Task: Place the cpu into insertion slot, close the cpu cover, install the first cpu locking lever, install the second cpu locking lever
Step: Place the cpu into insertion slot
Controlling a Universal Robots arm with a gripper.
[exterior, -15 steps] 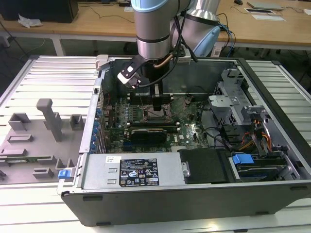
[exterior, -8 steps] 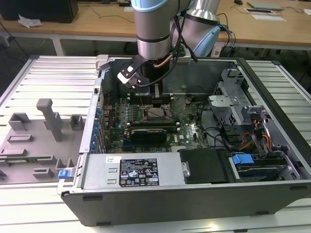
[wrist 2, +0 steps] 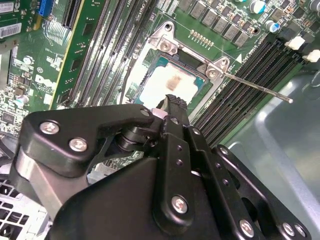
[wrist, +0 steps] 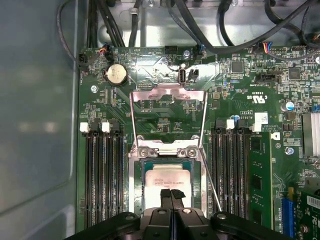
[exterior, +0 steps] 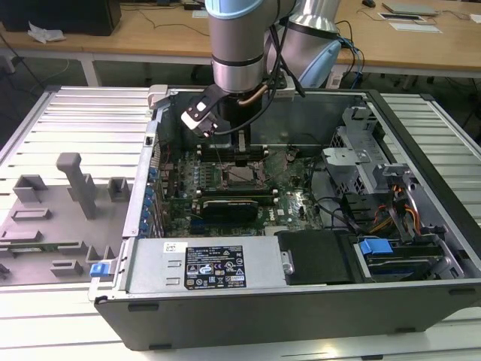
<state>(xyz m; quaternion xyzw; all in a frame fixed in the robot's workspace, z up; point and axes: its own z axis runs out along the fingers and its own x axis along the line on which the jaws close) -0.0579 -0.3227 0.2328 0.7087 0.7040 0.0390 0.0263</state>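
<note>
Here claw [wrist: 171, 192] closed over cpu [wrist: 167, 175] in insertion slot [wrist: 145, 172]; cpu cover [wrist: 168, 92] open; memory slots [wrist: 102, 175] flank.

I see the cpu [wrist: 167, 179] lying flat in the insertion slot [wrist: 145, 172], with my gripper [wrist: 171, 196] just over one edge of it, fingertips pressed together with no gap. The cpu cover [wrist: 165, 93] is swung open from its hinge, and a thin locking lever [wrist: 210, 180] slants free beside the socket. Black memory slots [wrist: 102, 175] flank the socket, and a coin cell battery [wrist: 115, 74] sits on the green motherboard [wrist: 240, 100] beyond the cover.
</note>
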